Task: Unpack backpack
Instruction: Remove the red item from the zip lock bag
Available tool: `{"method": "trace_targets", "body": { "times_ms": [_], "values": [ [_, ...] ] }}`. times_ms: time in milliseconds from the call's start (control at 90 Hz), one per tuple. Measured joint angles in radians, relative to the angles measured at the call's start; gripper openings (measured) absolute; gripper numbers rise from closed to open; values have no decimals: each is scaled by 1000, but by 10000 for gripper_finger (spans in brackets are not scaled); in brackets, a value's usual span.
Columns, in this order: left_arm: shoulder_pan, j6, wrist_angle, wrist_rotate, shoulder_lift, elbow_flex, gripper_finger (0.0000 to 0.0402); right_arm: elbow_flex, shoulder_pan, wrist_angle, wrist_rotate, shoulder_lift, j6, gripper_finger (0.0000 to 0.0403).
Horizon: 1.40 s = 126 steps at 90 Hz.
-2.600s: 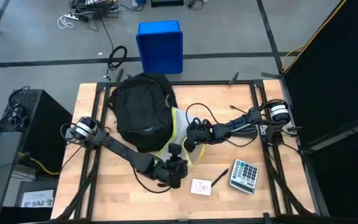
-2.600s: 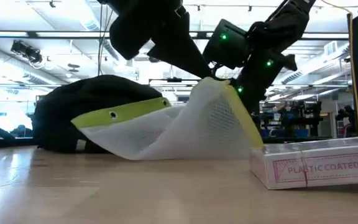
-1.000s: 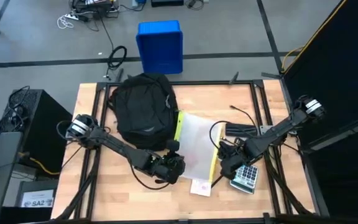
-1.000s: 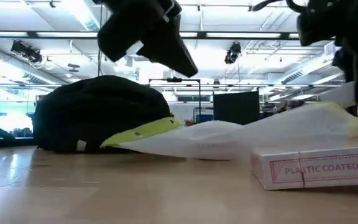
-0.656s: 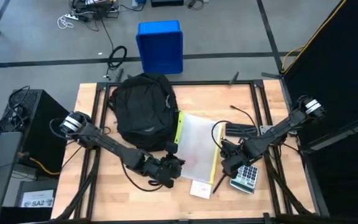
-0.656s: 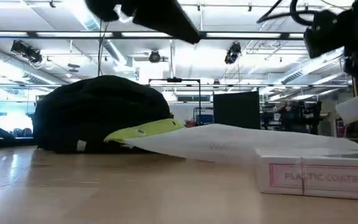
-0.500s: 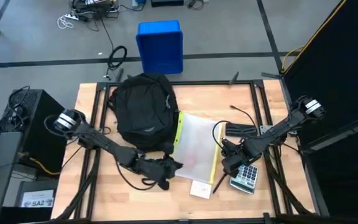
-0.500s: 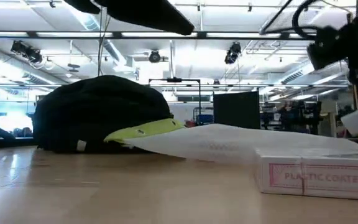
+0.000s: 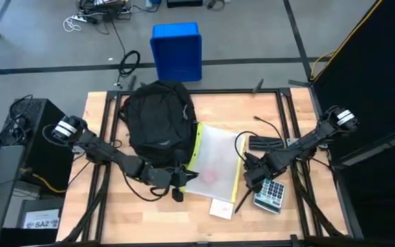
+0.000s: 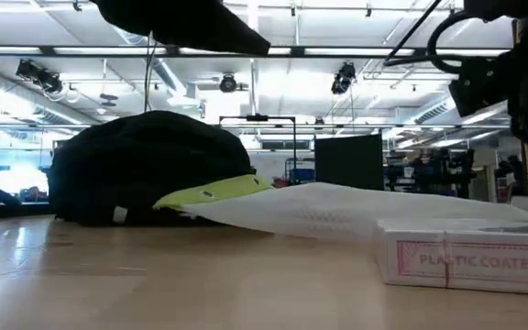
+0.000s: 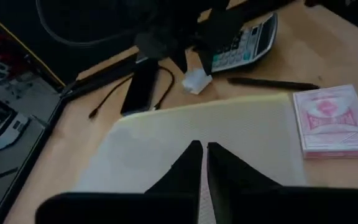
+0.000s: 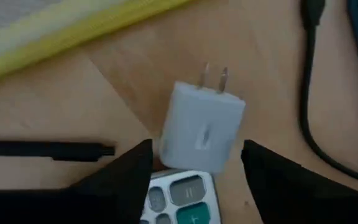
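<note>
Backpack: the black fabric backpack (image 9: 158, 122) lies at the far-left part of the wooden surface (image 9: 266, 116), its opening toward the middle, which suits pulling contents out onto the open boards beside it.
Mesh pouch: a white mesh pouch (image 9: 214, 165) with yellow-green edging lies flat just beside the backpack, one yellow edge touching it; judged to be already unpacked.
Left claw: the left claw (image 9: 178, 182) hangs low near the pouch's near-left corner; in the left wrist view its fingers (image 11: 185, 165) are almost together with only a thin slit between them, holding nothing.
Right claw: the right claw (image 9: 252, 177) is low by the pouch's right edge, fingers wide apart; in the right wrist view a white wall charger (image 12: 201, 127) sits between them, partly over the calculator (image 12: 179, 198). Whether the pads touch it I cannot tell.
Other unpacked things: calculator, a black pen (image 9: 242, 200), a pink box of playing cards (image 9: 221, 207) and a dark cable (image 9: 269, 143) are spread on the right half, apart enough to be picked singly.
Stage: probably mid-task, with the backpack not visibly emptied.
</note>
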Motion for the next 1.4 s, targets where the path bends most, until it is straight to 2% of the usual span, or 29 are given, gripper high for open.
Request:
{"method": "trace_targets", "body": {
  "times_ms": [178, 322, 378, 467, 756, 1011, 1200, 1400],
  "values": [
    [3, 2, 10, -1, 6, 0, 0, 32, 0, 16, 12, 0, -73, 253],
    [13, -5, -8, 2, 8, 0, 0, 46, 20, 132, 127, 2, -151, 243],
    [19, -15, -14, 1, 7, 0, 0, 46, 24, 202, 186, 19, -164, 228],
    [26, -22, -39, 1, 8, 0, 0, 47, 24, 277, 173, 61, -226, 195],
    [62, -99, -177, -2, 9, 1, 0, 46, 30, 199, 141, 165, -280, 75],
    [102, -180, -237, 18, 65, 1, 0, 47, 7, 259, 174, 178, -319, 11],
    [118, -181, -214, 105, 119, 1, 0, 47, -22, 344, 192, 178, -368, 2],
    [120, -188, -198, 209, 155, 1, 0, 47, -44, 496, 199, 178, -472, 30]
  ]
}}
